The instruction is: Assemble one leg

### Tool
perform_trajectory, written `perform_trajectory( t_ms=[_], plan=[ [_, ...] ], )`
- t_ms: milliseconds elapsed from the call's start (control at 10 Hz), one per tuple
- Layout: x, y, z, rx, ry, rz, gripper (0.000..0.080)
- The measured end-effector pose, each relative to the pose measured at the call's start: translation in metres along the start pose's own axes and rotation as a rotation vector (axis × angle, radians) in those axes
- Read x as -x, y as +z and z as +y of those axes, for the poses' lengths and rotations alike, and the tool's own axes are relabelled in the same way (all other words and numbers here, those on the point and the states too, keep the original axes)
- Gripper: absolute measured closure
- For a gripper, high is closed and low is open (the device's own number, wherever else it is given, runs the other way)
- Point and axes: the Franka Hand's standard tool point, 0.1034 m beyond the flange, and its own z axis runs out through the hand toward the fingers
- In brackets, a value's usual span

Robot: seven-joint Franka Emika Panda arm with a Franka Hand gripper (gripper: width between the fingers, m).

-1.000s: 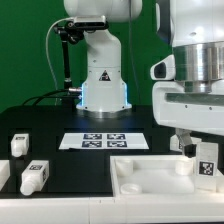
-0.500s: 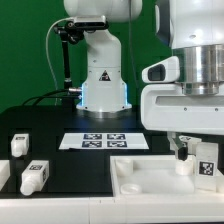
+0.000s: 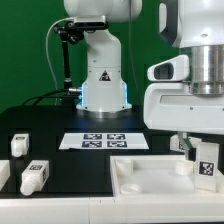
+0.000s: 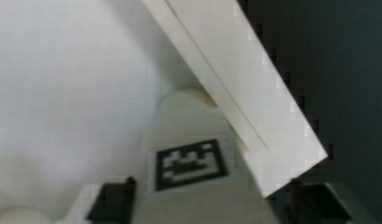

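Observation:
My gripper (image 3: pixel 198 152) is at the exterior view's right, over the near right corner of the large white tray-like panel (image 3: pixel 150 176). It is closing on a white leg (image 3: pixel 207 163) with a black-and-white tag, standing upright with its lower end in the panel's corner. In the wrist view the leg (image 4: pixel 191 150) runs out from between the two dark fingers (image 4: pixel 113 201), its tag facing the camera. The panel's raised rim (image 4: pixel 232 70) crosses beside it. The leg's tip against the panel floor is blurred.
Three more white legs lie on the black table at the exterior view's left: one (image 3: pixel 18 143) farther back, one (image 3: pixel 35 177) nearer, and one (image 3: pixel 2 176) at the edge. The marker board (image 3: pixel 103 140) lies in front of the robot base (image 3: pixel 103 90).
The arm's wrist housing shifted a little left, then slightly back right. The leg has stayed at about the same spot in the panel's corner.

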Motion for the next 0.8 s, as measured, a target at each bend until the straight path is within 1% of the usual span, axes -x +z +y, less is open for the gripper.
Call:
perform_trajectory(
  t_ms=[300,500,700,800],
  plan=[
    [-0.0013,0.0002,0.0021,0.001,0.339,-0.001,0.0512],
    [0.0013,0.0021,0.0005,-0.010,0.712,-0.024,0.0512],
    [0.0013,0.0028,-0.0032,-0.009,0.994,-0.044,0.0512],
    [0.0008,0.0031,-0.0038,-0.016,1.072,-0.047,0.0512]
  ],
)
